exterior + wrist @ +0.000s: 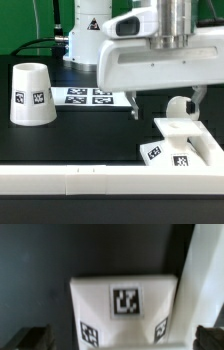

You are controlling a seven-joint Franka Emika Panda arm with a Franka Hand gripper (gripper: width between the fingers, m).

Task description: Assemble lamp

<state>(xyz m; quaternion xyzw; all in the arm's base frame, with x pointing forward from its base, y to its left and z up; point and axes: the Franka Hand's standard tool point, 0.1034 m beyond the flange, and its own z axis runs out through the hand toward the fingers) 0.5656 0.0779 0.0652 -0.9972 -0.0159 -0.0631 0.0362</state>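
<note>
The low square base [185, 142] sits at the exterior view's right, by the long white rail. The round bulb [178, 108] lies on the table behind it. The conical shade [30, 95] stands apart at the exterior view's left. My gripper [168, 100] hangs over the base, open, with the bulb behind one finger and neither finger touching it. In the wrist view the tagged base [125, 303] fills the middle, and the dark fingertips [35, 336] show at both lower corners, wide apart. The bulb is too blurred to make out there.
The long white rail [90, 182] runs along the table's front and also shows in the wrist view [205, 274] beside the base. The marker board [88, 96] lies behind, between the shade and the arm. The arm's base stands at the back.
</note>
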